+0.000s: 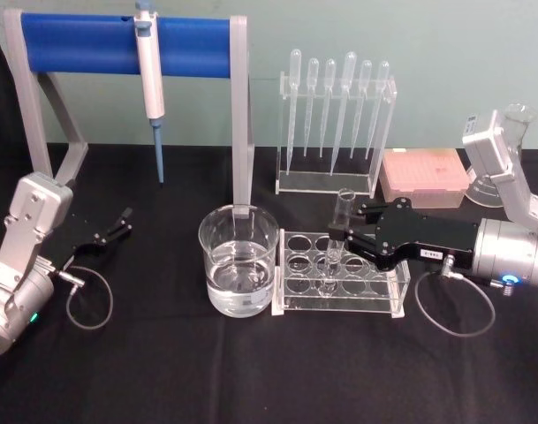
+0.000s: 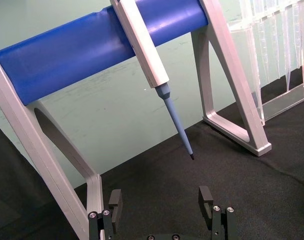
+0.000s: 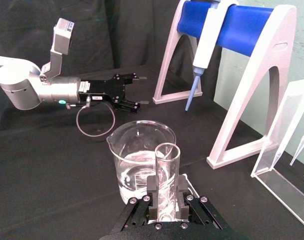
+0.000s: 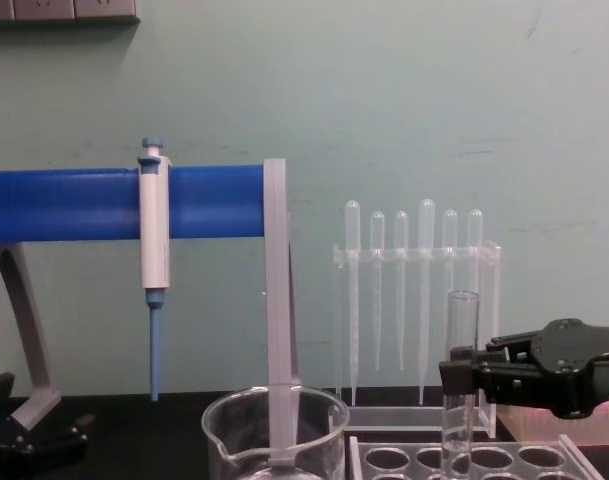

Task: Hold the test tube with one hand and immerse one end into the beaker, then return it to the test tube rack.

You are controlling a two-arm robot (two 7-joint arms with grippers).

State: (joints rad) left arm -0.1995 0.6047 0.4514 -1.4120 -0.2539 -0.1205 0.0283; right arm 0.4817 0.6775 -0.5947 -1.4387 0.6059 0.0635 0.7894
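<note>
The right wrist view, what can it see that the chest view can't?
Right wrist view: the left gripper, open, held above the black table, and water in the beaker.
Chest view: six pipettes hanging in their rack.
Both: the right gripper shut on the test tube, plus the blue-tipped pipettor.

No text, brand, number or sign could be read anywhere. The right gripper [image 1: 350, 231] carried a small white label on the right side of its black body, and the left gripper [image 3: 138, 90], far off in the right wrist view, carried a similar white label; the print on both was too small to make out.
</note>
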